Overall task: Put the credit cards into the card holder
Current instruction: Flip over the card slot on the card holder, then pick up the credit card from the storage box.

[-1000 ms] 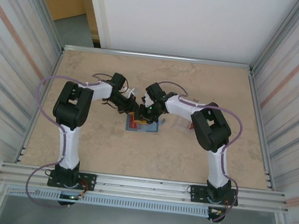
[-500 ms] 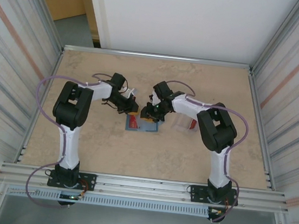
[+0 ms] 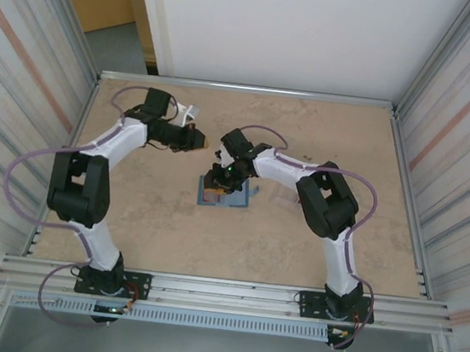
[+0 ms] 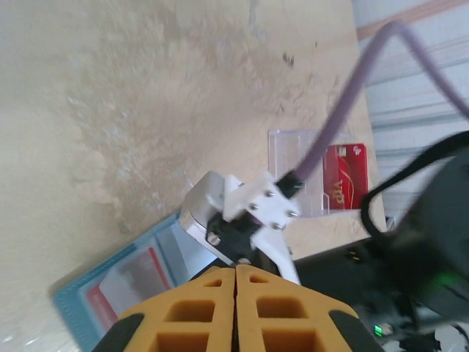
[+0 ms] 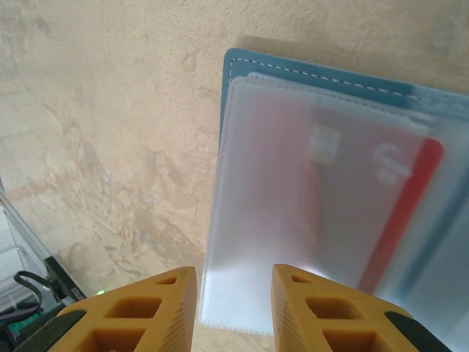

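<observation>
White wall panels [image 3: 304, 30] close off the back of the cell, ribbed metal sheeting [image 3: 24, 73] lines both sides, and a beige, marble-patterned bench [image 3: 351, 139] fills the floor of it. Two white-and-black arms reach in from the near edge.

The left arm [image 3: 88, 184] stretches toward the far left of the bench. Its yellow-fingered left end effector [image 3: 198, 141] is well apart from the wallet, up and to the left of it. In its own wrist view the two fingers of that end effector [image 4: 236, 275] are pressed flat together with nothing between them.

The right arm [image 3: 326, 204] bends inward, and the right end effector [image 3: 215, 180] sits over the left end of the small, square teal-blue folding card holder [image 3: 236, 200], which lies open on the middle of the bench. From the right wrist, the end effector [image 5: 233, 271] has its jaws partly open. They straddle the near edge of the card holder [image 5: 293, 81] and its frosted clear pocket. I cannot tell whether they touch it.

To the right of the card holder [image 4: 80, 301] lies a clear plastic case [image 4: 293, 147], flat on the bench.

One red plastic card [image 5: 410, 198] lies tucked in the frosted pocket, with a pale chip square and a white mark showing through. A second red card [image 4: 346, 174] rests in the clear case, and its gold lettering looks like "vip".
</observation>
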Action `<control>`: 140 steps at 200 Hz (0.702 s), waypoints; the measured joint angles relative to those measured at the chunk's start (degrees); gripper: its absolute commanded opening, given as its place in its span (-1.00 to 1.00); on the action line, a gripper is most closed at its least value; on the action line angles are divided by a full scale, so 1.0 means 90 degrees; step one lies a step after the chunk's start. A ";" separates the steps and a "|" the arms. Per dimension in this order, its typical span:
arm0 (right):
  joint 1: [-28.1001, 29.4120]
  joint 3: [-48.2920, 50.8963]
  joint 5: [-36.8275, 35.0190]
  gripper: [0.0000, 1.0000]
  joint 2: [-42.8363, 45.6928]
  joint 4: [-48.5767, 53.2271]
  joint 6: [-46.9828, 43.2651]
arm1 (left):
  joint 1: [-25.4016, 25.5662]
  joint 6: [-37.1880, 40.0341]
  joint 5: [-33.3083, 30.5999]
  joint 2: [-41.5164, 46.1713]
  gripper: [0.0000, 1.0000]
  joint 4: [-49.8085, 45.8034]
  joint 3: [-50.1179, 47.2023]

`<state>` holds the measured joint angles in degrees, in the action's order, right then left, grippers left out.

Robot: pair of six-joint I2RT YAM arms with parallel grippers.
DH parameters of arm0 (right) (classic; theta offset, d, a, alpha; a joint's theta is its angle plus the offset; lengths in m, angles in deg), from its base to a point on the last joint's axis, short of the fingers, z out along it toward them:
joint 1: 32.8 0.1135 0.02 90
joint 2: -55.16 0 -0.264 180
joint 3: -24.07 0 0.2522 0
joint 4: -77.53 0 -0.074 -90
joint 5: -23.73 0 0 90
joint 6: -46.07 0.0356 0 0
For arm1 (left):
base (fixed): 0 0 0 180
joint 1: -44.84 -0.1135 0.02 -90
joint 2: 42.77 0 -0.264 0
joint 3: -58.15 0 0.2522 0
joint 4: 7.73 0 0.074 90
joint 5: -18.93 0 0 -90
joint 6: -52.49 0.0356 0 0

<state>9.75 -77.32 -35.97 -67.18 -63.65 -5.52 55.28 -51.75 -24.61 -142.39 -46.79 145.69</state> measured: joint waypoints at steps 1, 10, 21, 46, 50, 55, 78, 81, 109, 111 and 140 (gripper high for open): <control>0.0000 -0.0007 0.0000 -0.38 -0.0007 0.0000 0.0000 | -0.0005 0.0007 -0.0002 0.0017 -0.78 -0.0002 -0.0007; 0.0022 -0.0068 0.0017 -0.38 -0.0100 0.0000 0.0000 | -0.0095 0.0134 -0.0129 0.0211 -0.77 -0.0019 -0.0119; 0.0027 -0.0112 0.0022 -0.38 -0.0197 0.0000 0.0000 | -0.0124 0.0250 -0.0284 0.0359 -0.76 -0.0032 -0.0250; 0.0027 -0.0124 0.0112 -0.37 -0.0267 -0.0007 0.0000 | -0.0034 0.0476 -0.0597 0.0464 -0.76 -0.0143 -0.0517; 0.0027 -0.0124 0.0114 -0.37 -0.0265 -0.0005 -0.0002 | -0.0012 0.0522 -0.0648 0.0464 -0.76 -0.0170 -0.0544; 0.0022 -0.0124 0.0117 -0.38 -0.0265 -0.0002 -0.0002 | 0.0029 0.0578 -0.0707 0.0464 -0.76 -0.0211 -0.0583; -0.0024 -0.0034 -0.0044 -0.38 -0.0073 0.0114 -0.0041 | 0.0347 0.0845 -0.0991 0.0461 -0.77 -0.0299 -0.0675; -0.0036 0.0005 -0.0058 -0.38 -0.0022 0.0126 -0.0051 | 0.0410 0.0886 -0.1025 0.0461 -0.78 -0.0316 -0.0675; -0.0372 0.0789 -0.0457 -0.37 0.1175 0.0350 -0.0202 | 0.0947 0.1137 -0.1248 0.0427 -0.85 -0.0381 -0.0670; -0.0403 0.0838 -0.0503 -0.37 0.1258 0.0364 -0.0204 | 0.0986 0.1141 -0.1258 0.0415 -0.86 -0.0384 -0.0665; -0.1093 0.1486 -0.1190 -0.30 0.2776 0.0882 -0.0372 | 0.1447 0.1234 -0.1484 0.0005 -0.87 -0.0690 -0.0192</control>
<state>-0.09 -63.95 -46.68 -42.20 -55.72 -8.86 68.30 -40.65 -37.97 -142.34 -53.00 143.96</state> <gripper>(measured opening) 0.326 0.071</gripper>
